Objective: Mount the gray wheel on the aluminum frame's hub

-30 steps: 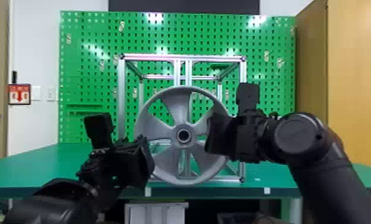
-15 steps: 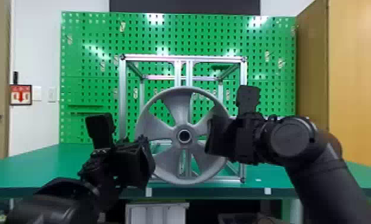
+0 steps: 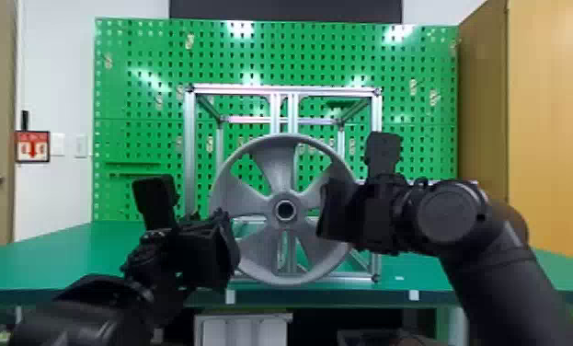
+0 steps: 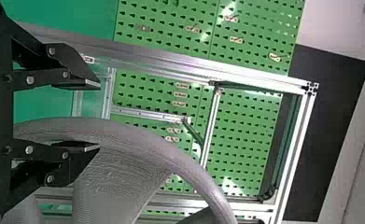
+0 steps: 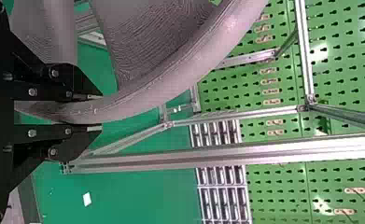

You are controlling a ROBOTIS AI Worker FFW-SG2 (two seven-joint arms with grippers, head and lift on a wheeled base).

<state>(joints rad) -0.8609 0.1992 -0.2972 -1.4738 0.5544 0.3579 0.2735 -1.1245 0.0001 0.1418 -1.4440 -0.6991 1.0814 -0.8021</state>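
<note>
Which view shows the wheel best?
The head view: the wheel shows nearly whole, center included. The left wrist view has part of rim and spokes; the right wrist view another part, rim inside the right gripper.

Green pegboard (image 3: 138,101) behind green table (image 3: 60,257)

Right arm's round joint (image 3: 446,216): dropped slightly toward the worktop's (image 3: 60,257) front edge
Same joint: shifted inward, away from right edge

A green pegboard (image 3: 147,106) stands behind the green table (image 3: 83,248), with a wooden cabinet (image 3: 552,115) at right.
</note>
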